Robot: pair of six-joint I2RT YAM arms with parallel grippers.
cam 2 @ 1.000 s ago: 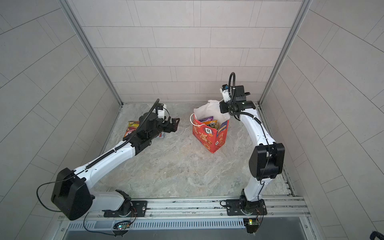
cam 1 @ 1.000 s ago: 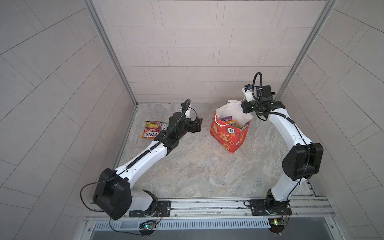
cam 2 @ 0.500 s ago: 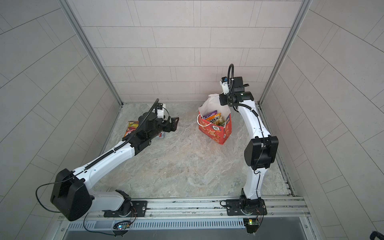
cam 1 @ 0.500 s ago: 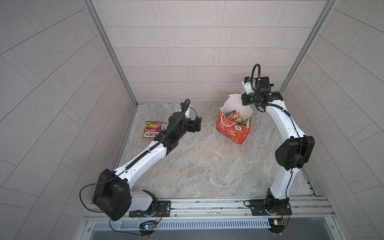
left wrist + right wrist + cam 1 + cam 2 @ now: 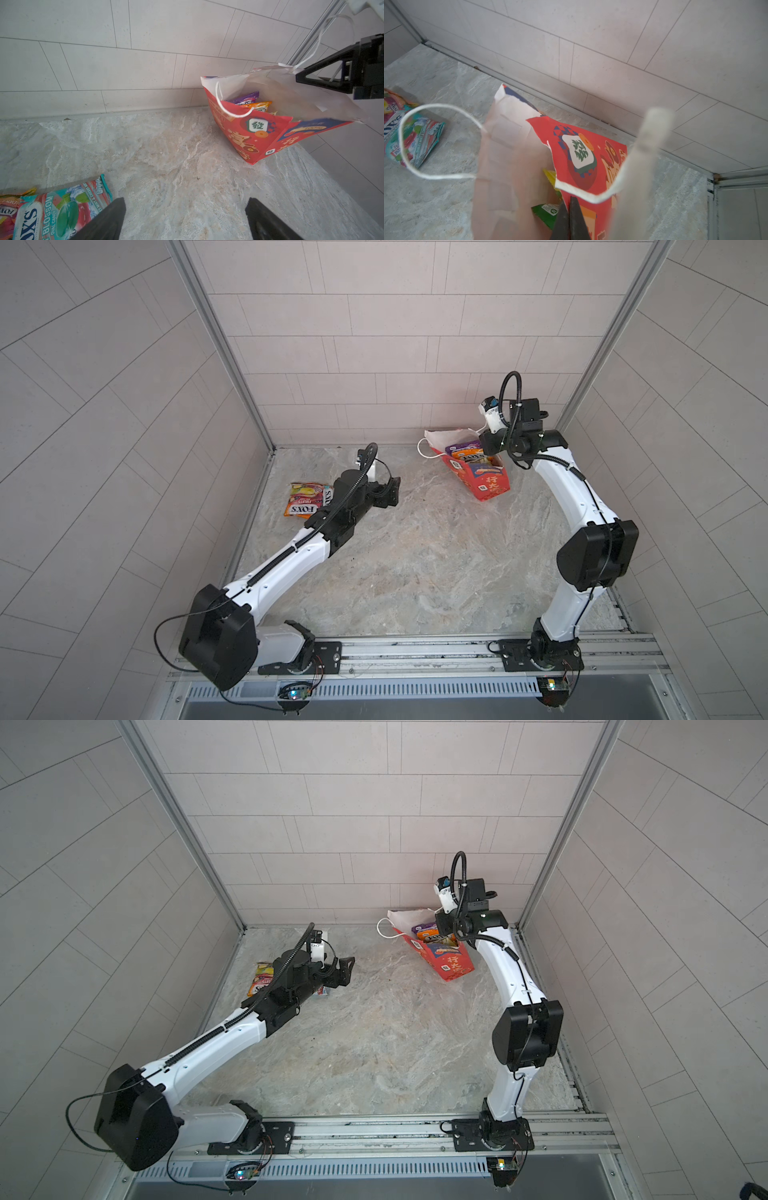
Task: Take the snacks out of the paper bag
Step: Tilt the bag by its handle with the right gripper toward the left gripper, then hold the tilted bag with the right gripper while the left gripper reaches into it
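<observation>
The red paper bag [image 5: 489, 486] [image 5: 452, 968] stands tipped near the far right corner, its white mouth facing left. My right gripper [image 5: 484, 443] [image 5: 443, 925] is shut on the bag's upper rim; in the right wrist view its jaws [image 5: 569, 200] pinch the red wall [image 5: 583, 153]. Snacks [image 5: 469, 454] [image 5: 432, 934] show inside, with purple and orange packets [image 5: 252, 101] and a green one [image 5: 547, 211]. More snacks [image 5: 305, 501] [image 5: 261, 979] [image 5: 56, 212] [image 5: 415, 135] lie on the table at far left. My left gripper [image 5: 392, 491] [image 5: 347, 971] [image 5: 185, 204] hovers open and empty beside them.
A white cord handle [image 5: 226, 106] [image 5: 425, 145] hangs from the bag's mouth. The tiled back wall [image 5: 374, 398] and the right corner post [image 5: 590, 377] stand close behind the bag. Bare marble table [image 5: 415, 551] lies between the two arms.
My right gripper has drawn the bag back toward the far right corner and tipped it further over. The left arm has hardly moved.
</observation>
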